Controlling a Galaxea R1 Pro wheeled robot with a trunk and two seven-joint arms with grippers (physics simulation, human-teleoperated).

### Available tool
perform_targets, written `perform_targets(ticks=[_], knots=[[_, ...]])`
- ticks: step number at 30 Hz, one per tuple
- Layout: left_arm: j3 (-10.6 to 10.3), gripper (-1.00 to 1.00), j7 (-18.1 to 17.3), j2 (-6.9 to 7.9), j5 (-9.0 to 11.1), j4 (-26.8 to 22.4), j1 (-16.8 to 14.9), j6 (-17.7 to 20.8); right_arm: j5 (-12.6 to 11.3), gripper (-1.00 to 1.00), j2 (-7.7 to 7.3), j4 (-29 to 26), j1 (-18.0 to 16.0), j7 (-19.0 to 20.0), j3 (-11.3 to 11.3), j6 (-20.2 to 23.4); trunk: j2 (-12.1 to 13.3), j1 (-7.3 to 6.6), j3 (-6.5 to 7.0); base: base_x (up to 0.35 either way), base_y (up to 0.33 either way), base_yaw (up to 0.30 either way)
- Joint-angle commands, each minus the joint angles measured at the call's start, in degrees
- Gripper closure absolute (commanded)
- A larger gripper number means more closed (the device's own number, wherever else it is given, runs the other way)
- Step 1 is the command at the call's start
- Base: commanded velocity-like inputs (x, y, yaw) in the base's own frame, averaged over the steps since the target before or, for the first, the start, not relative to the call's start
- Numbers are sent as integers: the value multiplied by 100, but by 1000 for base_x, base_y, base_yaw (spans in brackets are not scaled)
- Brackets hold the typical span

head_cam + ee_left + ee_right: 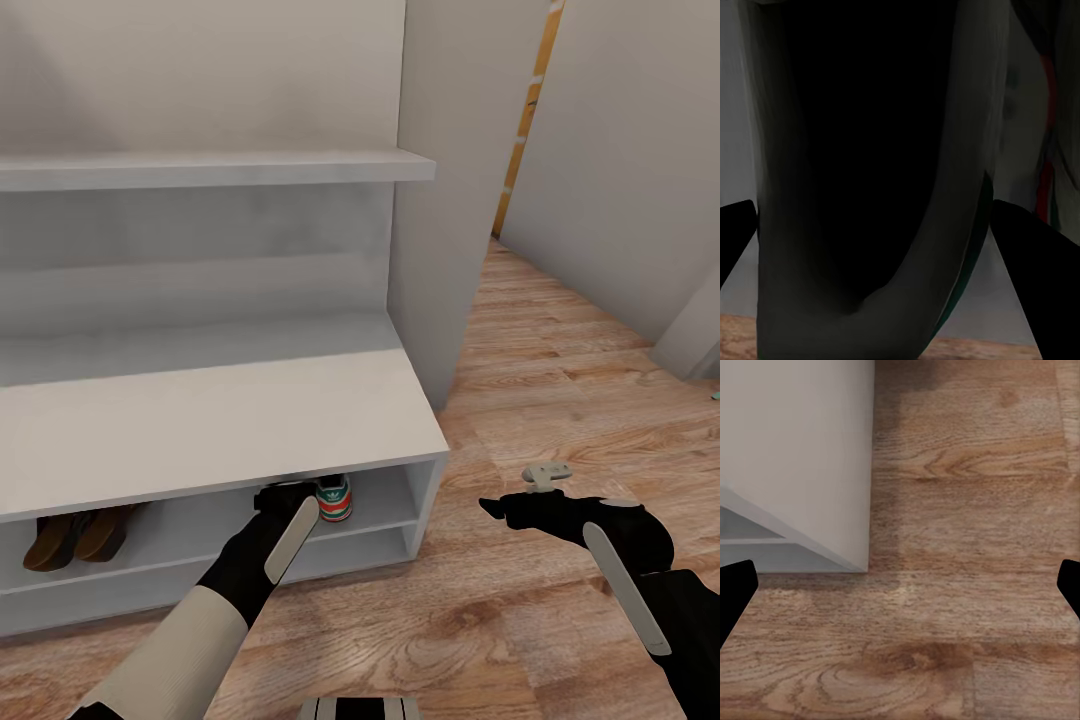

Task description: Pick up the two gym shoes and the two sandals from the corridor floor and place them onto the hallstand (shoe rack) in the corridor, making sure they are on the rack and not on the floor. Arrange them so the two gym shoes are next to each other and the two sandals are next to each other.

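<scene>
The white hallstand [200, 420] stands in front of me. On its upper open shelf, at the left, the two brown sandals [75, 535] lie side by side. One gym shoe [335, 497] sits on the same shelf near the right end. My left gripper [283, 495] reaches into that shelf just left of it. In the left wrist view this gripper [881, 240] is shut on the second gym shoe [945, 225], a finger against each side, with the first shoe's red accent [1046, 112] beside it. My right gripper [900, 592] hangs open over the corridor floor [967, 547], holding nothing.
A white floating wall shelf [200, 168] hangs above the hallstand. A white wall panel [440, 200] rises at the rack's right end. Wood floor [560, 380] runs on to the right, between walls, towards a yellow door frame [525, 120]. The hallstand's lower shelf [350, 560] is bare at its right end.
</scene>
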Motion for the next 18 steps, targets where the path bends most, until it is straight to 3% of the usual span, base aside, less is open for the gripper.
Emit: perform_targets(ticks=[1,2,18], knots=[[1,100,-6,0,1,0,1,0,0,-100,0,0,0,0,0,-1,0,0,0,0,0,0],[-4,-100,-5,0,1,-1,2,0,0,-100,0,1,0,0,2,-2,0,0,0,0,0,0],[-9,-100,-4,0,9,-1,3,7,0,-100,0,0,0,0,9,-5,0,0,0,0,0,0]])
